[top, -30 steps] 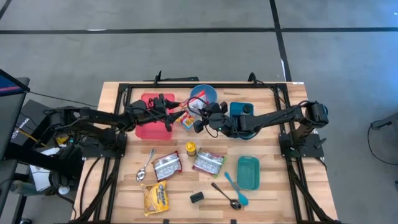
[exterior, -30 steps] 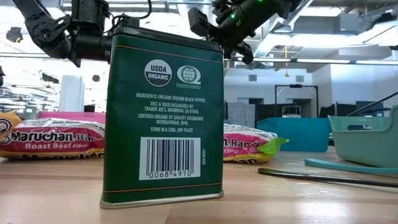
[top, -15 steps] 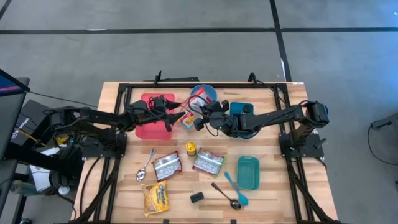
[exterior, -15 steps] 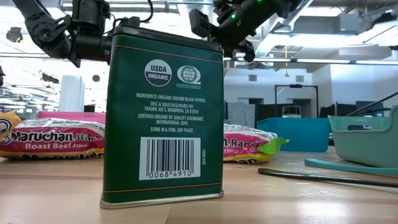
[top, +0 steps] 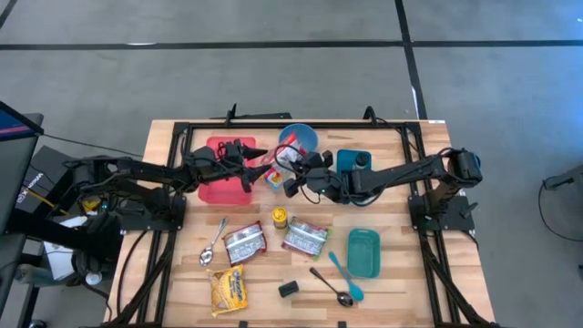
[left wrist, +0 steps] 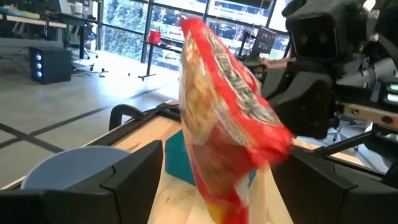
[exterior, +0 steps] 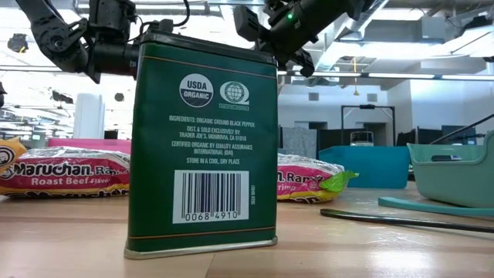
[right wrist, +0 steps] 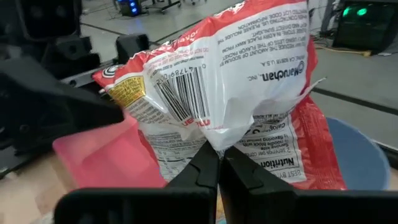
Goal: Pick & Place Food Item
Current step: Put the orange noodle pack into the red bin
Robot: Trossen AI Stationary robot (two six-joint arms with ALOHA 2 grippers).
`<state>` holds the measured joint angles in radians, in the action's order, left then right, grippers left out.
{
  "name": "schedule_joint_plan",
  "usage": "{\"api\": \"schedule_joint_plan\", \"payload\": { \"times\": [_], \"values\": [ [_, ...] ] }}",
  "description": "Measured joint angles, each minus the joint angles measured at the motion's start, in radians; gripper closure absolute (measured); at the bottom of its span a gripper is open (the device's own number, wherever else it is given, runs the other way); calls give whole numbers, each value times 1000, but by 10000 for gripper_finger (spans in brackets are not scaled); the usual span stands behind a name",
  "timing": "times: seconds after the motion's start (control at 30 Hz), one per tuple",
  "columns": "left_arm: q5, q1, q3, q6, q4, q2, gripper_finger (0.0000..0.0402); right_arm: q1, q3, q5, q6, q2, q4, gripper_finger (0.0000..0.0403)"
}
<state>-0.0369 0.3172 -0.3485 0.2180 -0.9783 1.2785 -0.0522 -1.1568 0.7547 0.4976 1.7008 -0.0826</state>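
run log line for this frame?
stage: handover | right gripper: shut on ramen packet | left gripper: jaws open around packet, not gripping | location: between pink bin and blue bowl

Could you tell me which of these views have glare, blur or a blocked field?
Low view: the green pepper tin stands near the lens and blocks much of the table, with bright ceiling lights behind. Left wrist view: the ramen packet is blurred, backlit by windows. Right wrist view: the packet's print is legible. High view: evenly lit.

Pepper tin blocks low view centre, hiding ramen packs partly; top visible.
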Motion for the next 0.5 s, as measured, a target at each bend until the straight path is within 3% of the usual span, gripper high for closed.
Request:
{"api": "schedule_joint_plan", "payload": {
  "times": [0.33, 0.5],
  "values": [
    [-23, -3, 0, 0, -9, 0, 119, 2, 0, -7, 12, 6, 0, 403],
    [-23, -3, 0, 0, -10, 0, 151, 2, 0, -7, 25, 6, 12, 403]
  ]
}}
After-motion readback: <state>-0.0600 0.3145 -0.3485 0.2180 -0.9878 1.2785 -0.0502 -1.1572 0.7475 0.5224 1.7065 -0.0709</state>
